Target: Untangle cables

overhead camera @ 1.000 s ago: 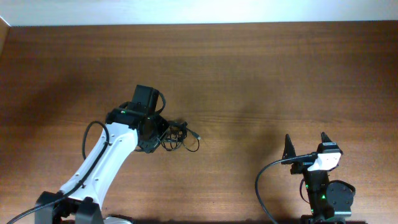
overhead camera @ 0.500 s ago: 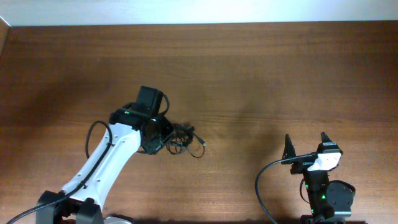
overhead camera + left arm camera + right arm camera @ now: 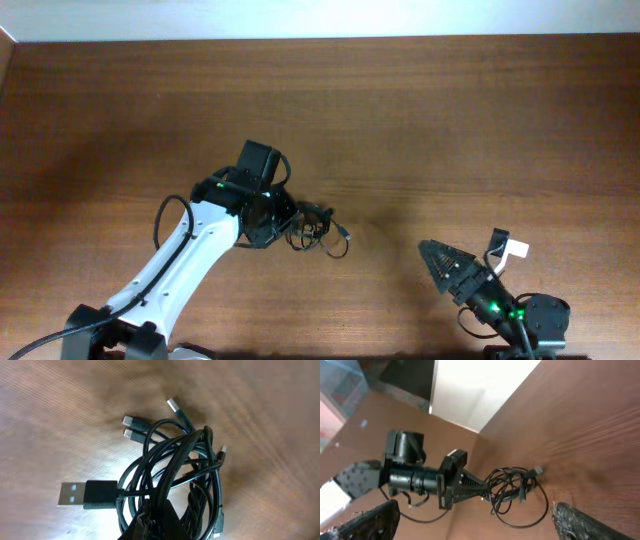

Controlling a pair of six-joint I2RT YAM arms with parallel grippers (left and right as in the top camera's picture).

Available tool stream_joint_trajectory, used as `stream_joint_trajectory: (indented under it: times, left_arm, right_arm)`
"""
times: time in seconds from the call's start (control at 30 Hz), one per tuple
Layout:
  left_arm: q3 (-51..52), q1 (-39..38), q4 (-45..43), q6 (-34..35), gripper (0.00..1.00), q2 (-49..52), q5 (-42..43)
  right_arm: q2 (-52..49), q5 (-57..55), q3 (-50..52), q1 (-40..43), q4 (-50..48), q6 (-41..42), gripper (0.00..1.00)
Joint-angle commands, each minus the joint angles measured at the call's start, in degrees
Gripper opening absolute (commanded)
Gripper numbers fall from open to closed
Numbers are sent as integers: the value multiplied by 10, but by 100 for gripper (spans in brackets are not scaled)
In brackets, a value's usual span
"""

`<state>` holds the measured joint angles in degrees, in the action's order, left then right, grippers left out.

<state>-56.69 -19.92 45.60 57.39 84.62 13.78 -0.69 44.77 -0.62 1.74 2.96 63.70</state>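
The wooden bench (image 3: 450, 120) fills my overhead view, bare brown grain from edge to edge. My left arm (image 3: 180, 265), white with black joints, reaches from the near left corner toward the middle of the bench. My right arm (image 3: 520, 320) sits low at the near right corner, angled toward the centre.

The right end effector (image 3: 475, 505) is spread as wide as it goes, with nothing between its fingers (image 3: 375, 520). On its wrist camera they sit at the two lower corners, and the bundle shows far off between them.

The left end effector (image 3: 155, 522) is pinched tight on the cables (image 3: 172, 467). On its wrist camera the black fingertips come up from the bottom edge, and several strands run straight into them.

The cables are one knotted bundle of thin black loops, a little left of the bench's centre and just off the left end effector's tip. They are well apart from the right arm. One loose loop sags toward the near edge.

A black USB-A plug (image 3: 80, 494) with a silver shell sticks out at the left of the bundle. Three small silver-tipped plugs (image 3: 131, 421) fan out at the top. The bundle is lifted, hanging from the left end effector.
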Motion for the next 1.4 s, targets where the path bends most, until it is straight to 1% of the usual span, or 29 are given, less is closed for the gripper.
stream_joint_trajectory:
  times: [0.0,0.03,0.07,0.1,0.13,0.2,0.23,0.33,0.4,0.47,0.5,0.53,0.6,0.63,0.7,0.77,0.8,0.9,0.97,1.0,1.03,1.07,1.17,1.2,1.23,1.27,1.3,1.33,1.37]
  left_arm:
    - [-6,-2,-75,-30,1,-12,99]
    - [-6,-2,-111,-63,1,-12,135]
    - [-6,-2,-149,-100,1,-12,180]
    - [-6,-2,-199,-154,0,-12,251]
    - [-6,-2,-236,-189,0,-12,309]
    - [-6,-2,-270,-219,0,-12,374]
    - [-6,-2,-271,-228,0,-12,388]
    - [-6,-8,-271,-305,0,-12,458]
    - [-6,-23,-265,-339,0,-12,458]
    - [-6,-44,-270,-339,0,-12,458]
    - [-6,-58,-274,-339,0,-12,453]
    - [-6,-69,-279,-339,0,-12,449]
    - [-6,-85,-301,-339,0,-12,449]
    - [-6,-90,-308,-339,0,-12,447]
    - [-6,-105,-316,-339,0,-12,366]
    - [-6,-106,-304,-339,0,-12,300]
    - [-6,-101,-289,-339,0,-12,227]
    - [-6,-67,-237,-331,0,-12,65]
    - [-6,-34,-197,-286,0,-12,-4]
    - [-6,-24,-186,-273,0,-12,-16]
    - [-6,-17,-174,-232,0,-12,-16]
    - [-6,-18,-174,-220,0,-12,-16]
    - [-6,-16,-171,-220,0,-12,-25]
    - [-6,-12,-168,-216,0,-12,-70]
    - [-6,-7,-161,-186,0,-12,-120]
    - [-6,-1,-149,-135,0,-12,-167]
    - [-6,9,-141,-77,0,-12,-178]
    - [-6,16,-137,-11,0,-12,-146]
    - [-6,16,-142,0,0,-12,-107]
  right_arm:
    - [3,-34,2,2,-13,31,84]
    - [2,-28,-2,2,-8,40,80]
    - [0,-19,-6,2,-5,57,80]
    - [-7,-5,-16,2,-4,80,79]
    - [-17,5,-23,2,-4,97,79]
    - [-39,16,-32,2,-4,110,79]
    - [-52,16,-34,2,-4,110,79]
    - [-104,12,-33,2,-7,101,79]
    - [-129,12,-33,2,-34,101,79]
    - [-139,13,-33,2,-59,101,77]
    - [-139,13,-33,2,-61,103,68]
    - [-139,15,-33,2,-62,103,56]
    - [-139,21,-33,2,-63,103,40]
    - [-139,27,-34,2,-63,103,35]
    - [-139,56,-33,2,-63,103,15]
    - [-139,67,-33,2,-63,88,4]
    - [-139,72,-33,2,-63,66,4]
    - [-139,87,-33,2,-63,0,4]
    - [-139,113,-33,2,-63,-43,4]
    - [-139,120,-33,2,-63,-51,4]
    - [-139,120,-33,2,-63,-52,4]
    - [-139,120,-33,2,-63,-53,4]
    - [-139,104,-33,2,-45,-84,4]
    - [-139,78,-33,2,-7,-84,4]
    - [-139,64,-33,2,18,-84,4]
    - [-139,46,-33,2,52,-84,4]
    - [-139,32,-33,2,91,-84,4]
    - [-140,33,-33,2,98,-84,6]
    - [-140,31,-33,2,97,-83,18]
